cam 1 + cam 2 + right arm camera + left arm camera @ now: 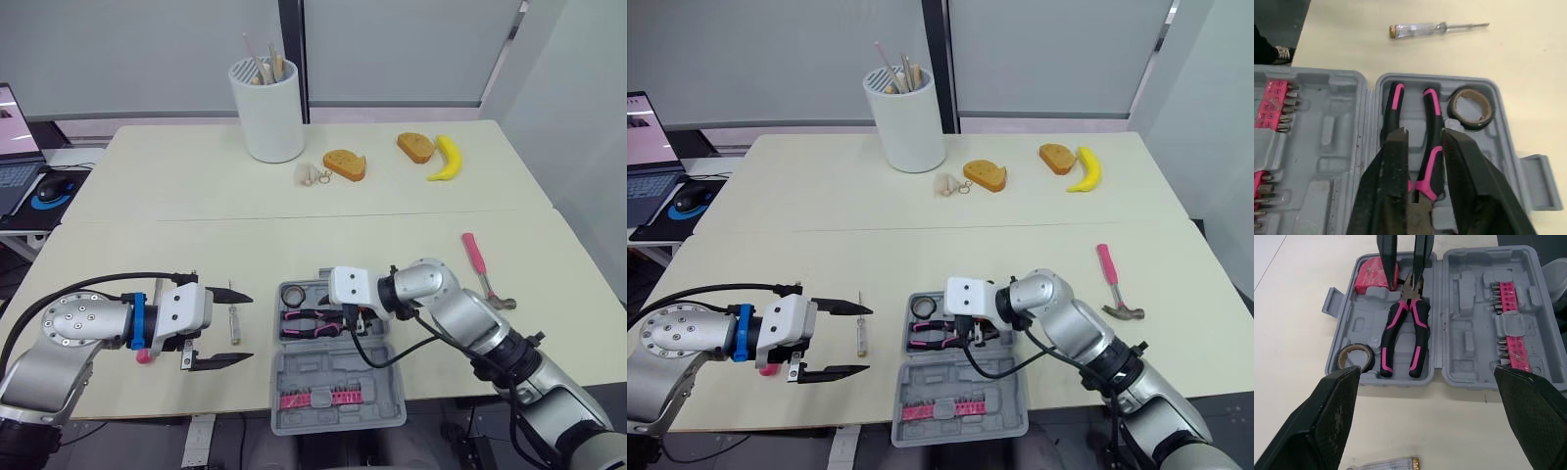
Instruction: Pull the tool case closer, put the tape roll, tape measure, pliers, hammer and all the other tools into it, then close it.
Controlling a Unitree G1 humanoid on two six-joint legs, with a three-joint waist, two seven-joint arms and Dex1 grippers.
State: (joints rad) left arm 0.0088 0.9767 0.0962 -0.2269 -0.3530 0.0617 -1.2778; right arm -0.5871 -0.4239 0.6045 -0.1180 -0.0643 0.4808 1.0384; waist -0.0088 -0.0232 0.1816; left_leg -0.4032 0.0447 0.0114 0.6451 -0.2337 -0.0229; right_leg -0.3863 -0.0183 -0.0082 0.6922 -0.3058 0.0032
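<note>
Head view: open case at 6 o'clock on the surface, near the front edge. Hammer at 3 o'clock of it and screwdriver at 9 o'clock, both outside. Left pincer spread wide, empty.
Left wrist view: tape roll, pliers and tape measure seated inside.
Right wrist view: right pincer over pliers, not gripping; closing or released, cannot tell. Closing remains.

Two cream tabletops butt together along a straight seam, evenly lit. Behind them stand pale grey wall panels split by a dark upright post — and off the left edge, a lower desk carries an open laptop.
</note>
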